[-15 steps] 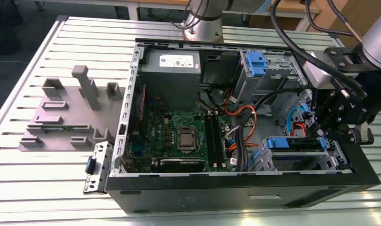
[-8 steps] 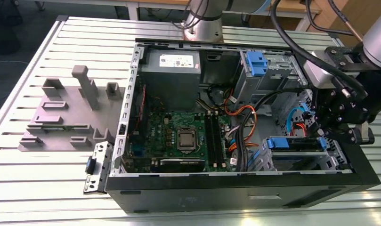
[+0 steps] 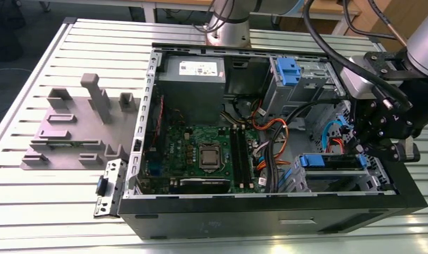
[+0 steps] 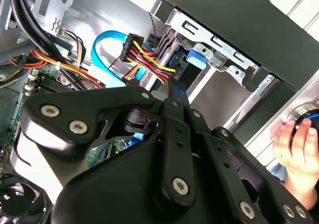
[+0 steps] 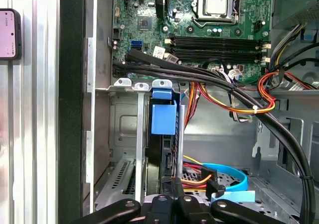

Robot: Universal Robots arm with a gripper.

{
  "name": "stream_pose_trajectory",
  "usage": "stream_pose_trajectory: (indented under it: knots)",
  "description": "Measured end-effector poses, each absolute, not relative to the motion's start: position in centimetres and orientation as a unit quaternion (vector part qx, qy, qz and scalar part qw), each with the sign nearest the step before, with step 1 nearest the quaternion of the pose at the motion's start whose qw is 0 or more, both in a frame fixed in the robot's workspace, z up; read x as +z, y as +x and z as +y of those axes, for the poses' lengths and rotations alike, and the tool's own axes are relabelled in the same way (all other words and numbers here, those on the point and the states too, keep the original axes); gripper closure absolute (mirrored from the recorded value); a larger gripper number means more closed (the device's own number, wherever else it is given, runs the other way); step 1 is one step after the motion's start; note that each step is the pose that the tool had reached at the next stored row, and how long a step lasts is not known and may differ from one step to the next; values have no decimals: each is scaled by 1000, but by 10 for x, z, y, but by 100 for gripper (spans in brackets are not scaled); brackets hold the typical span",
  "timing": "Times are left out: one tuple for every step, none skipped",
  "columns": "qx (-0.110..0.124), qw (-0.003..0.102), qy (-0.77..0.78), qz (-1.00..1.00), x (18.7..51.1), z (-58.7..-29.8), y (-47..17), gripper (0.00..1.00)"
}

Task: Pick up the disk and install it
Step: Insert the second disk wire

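Observation:
The disk sits edge-on in the lower drive bay at the front corner of the open computer case, on the exterior view's right. Its blue handle end faces the motherboard, and in the second wrist view the blue carrier shows in the bay's metal frame. My gripper hangs inside the case just behind the disk's rear end. Its fingers are drawn together, and their tip points along the disk. Whether the tip touches the disk is hidden.
A grey slotted holder stands on the slatted table on the exterior view's left. A second blue carrier sits in the upper bay. Orange, yellow and blue cables crowd the space beside the bay. A person's hand rests outside the case. A phone lies on the table.

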State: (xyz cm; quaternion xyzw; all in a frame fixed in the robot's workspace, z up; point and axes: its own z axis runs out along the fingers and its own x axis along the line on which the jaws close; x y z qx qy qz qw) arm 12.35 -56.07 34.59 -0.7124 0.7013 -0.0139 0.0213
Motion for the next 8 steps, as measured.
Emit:
stream_pose_trajectory:
  knots:
    - [-14,21,-712,701,346,-561,121,89]
    - [-14,21,-712,701,346,-561,117,89]
    - [-14,21,-712,701,346,-561,114,89]
    - [-14,21,-712,701,346,-561,113,89]
    - [-14,21,-712,701,346,-561,112,89]
    - [-14,21,-712,701,346,-561,112,89]
    - [-14,21,-712,701,346,-561,112,89]
    - [-14,21,-712,701,346,-561,112,89]
